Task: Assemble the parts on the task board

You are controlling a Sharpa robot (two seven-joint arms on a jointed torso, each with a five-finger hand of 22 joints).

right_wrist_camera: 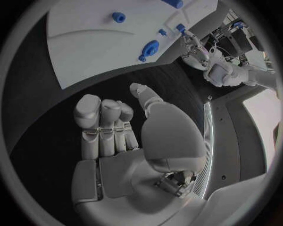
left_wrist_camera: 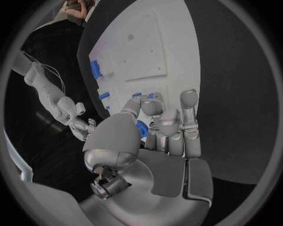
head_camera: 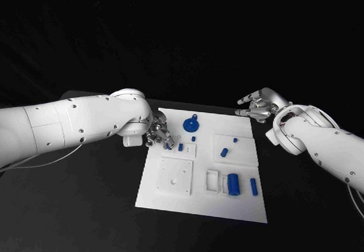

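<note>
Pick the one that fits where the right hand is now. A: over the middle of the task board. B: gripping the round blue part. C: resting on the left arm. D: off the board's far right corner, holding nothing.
D: the right hand hangs beyond the task board, its fingers apart and empty.

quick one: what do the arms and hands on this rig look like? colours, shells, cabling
Both arms are smooth white rounded shells dotted with small dark screw holes. A thin pale cable trails off the left arm by the picture's edge, another off the right arm. The left hand and right hand are silver metal with rounded segmented fingers, grey palm pads and a bulbous thumb base.
</note>
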